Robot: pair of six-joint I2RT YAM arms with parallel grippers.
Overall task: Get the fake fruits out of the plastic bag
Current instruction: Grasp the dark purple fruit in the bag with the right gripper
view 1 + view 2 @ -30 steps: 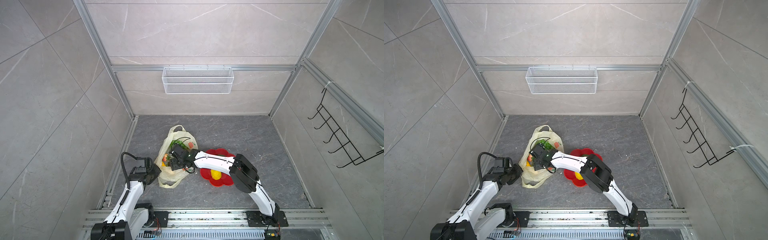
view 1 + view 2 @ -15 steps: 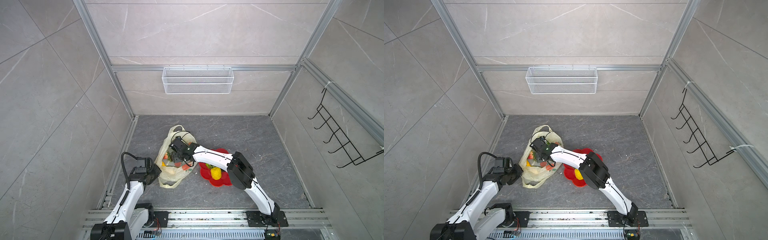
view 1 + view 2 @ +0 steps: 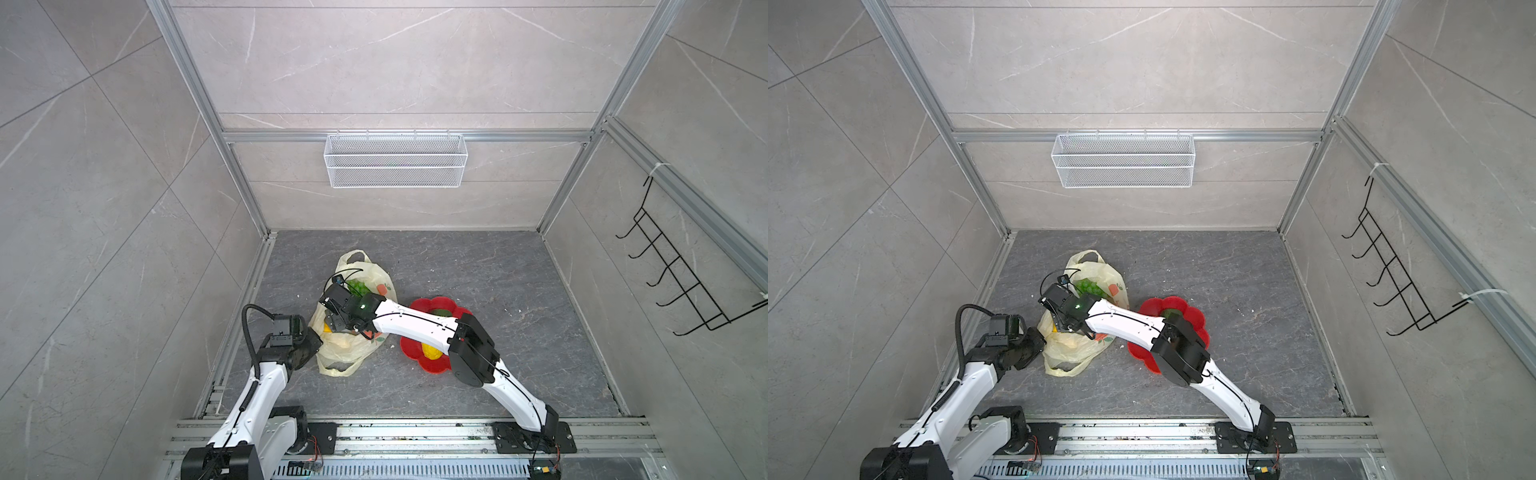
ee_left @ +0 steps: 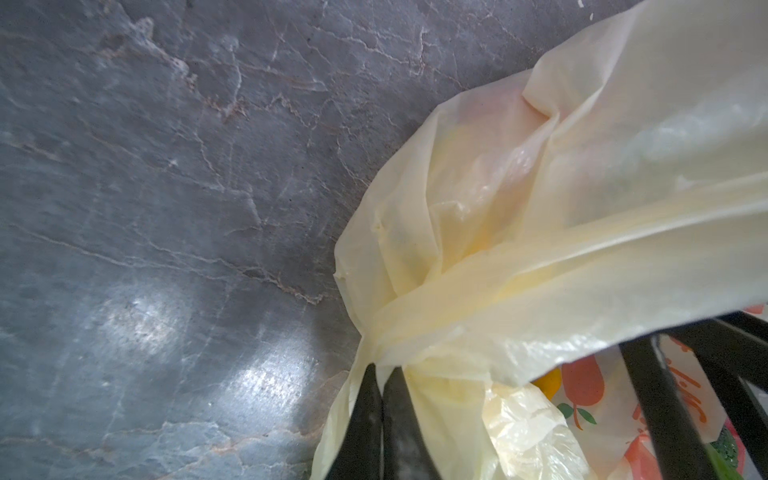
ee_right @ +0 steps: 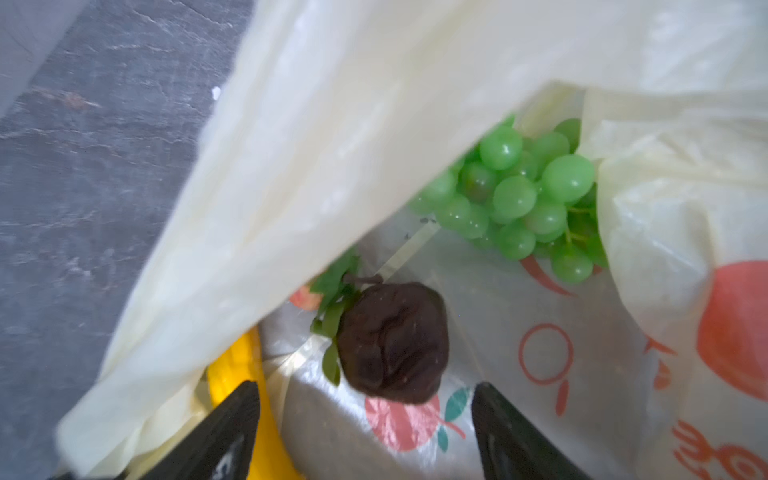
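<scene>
The plastic bag [image 3: 347, 349] [image 3: 1073, 343] lies on the floor, pale yellow with orange prints. My left gripper [image 4: 380, 370] [image 3: 314, 341] is shut on a bunched fold of the bag [image 4: 540, 208] at its near-left side. My right gripper [image 5: 363, 387] [image 3: 332, 322] is open inside the bag's mouth [image 5: 332, 124]. A dark brown wrinkled fruit [image 5: 395, 340] lies just ahead of its fingertips, not gripped. Beyond it sits a green grape bunch [image 5: 519, 195] [image 3: 357, 286] [image 3: 1090, 286]. A yellow fruit [image 5: 237, 365] lies beside one finger, with a pink-red fruit [image 5: 303, 299] half hidden under the bag's flap.
A red flower-shaped plate [image 3: 432, 368] [image 3: 1183, 302] sits right of the bag under my right arm, holding a yellow fruit [image 3: 430, 351] and a green one [image 3: 440, 311]. A white wire basket [image 3: 395, 160] hangs on the back wall, a black hook rack [image 3: 681, 282] on the right wall.
My right gripper has shifted slightly within the bag's mouth and its jaws have opened wider. The left gripper has kept its hold on the bag.
</scene>
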